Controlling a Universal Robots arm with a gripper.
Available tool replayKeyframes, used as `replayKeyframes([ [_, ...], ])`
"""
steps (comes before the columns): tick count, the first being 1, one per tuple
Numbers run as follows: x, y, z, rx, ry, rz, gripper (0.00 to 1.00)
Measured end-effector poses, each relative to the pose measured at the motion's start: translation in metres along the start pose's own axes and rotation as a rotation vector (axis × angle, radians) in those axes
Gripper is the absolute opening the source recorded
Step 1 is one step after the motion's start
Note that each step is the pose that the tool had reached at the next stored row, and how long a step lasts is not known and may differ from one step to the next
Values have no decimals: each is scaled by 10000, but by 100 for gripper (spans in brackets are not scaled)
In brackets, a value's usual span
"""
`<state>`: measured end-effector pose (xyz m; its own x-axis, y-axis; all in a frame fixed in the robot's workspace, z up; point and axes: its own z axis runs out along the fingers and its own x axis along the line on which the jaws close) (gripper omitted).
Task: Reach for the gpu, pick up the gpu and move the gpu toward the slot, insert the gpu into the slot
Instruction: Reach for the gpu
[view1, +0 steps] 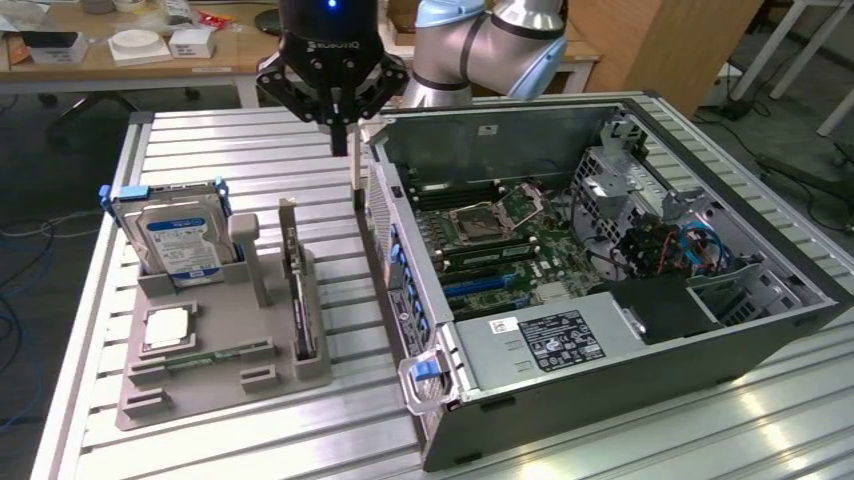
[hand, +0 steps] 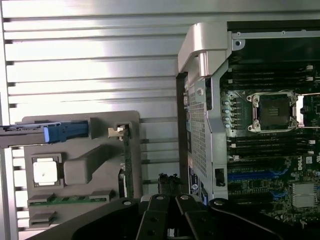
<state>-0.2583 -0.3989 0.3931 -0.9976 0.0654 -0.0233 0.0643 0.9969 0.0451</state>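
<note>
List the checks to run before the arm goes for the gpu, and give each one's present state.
1. gpu standing on edge in the grey tray: ok.
2. Claw lined up over the gpu: not ok; it hangs off to the exterior view's right, close to the case wall.
3. Case side open, motherboard exposed: ok.
4. Blue slot free of any card: ok.
5. Hard drive apart from the gpu: ok.
</note>
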Motion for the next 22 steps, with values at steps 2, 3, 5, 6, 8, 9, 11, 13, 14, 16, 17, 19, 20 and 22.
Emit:
replayKeyframes([
  [2, 25, -2, 0, 0, -1, -2, 10],
  [3, 37, -2, -1, 0, 0, -3, 10],
  [5, 61, -4, -1, 0, 0, -5, 10],
  [6, 73, -5, -2, 0, 0, -5, 10],
  [8, 97, -6, -2, 0, 0, -7, 10],
  [9, 108, -7, -2, 0, 0, -8, 10],
  [11, 130, -8, -3, 0, 1, -10, 10],
  [13, 154, -10, -3, 0, 1, -12, 10],
  [14, 165, -11, -3, 0, 1, -13, 10],
  [16, 188, -12, -4, 0, 0, -15, 10],
  [17, 200, -13, -4, 0, 0, -15, 10],
  [19, 222, -14, -4, 0, 0, -18, 10],
  [20, 233, -15, -5, 0, 1, -18, 10],
  [22, 255, -16, -5, 0, 1, -20, 10],
])
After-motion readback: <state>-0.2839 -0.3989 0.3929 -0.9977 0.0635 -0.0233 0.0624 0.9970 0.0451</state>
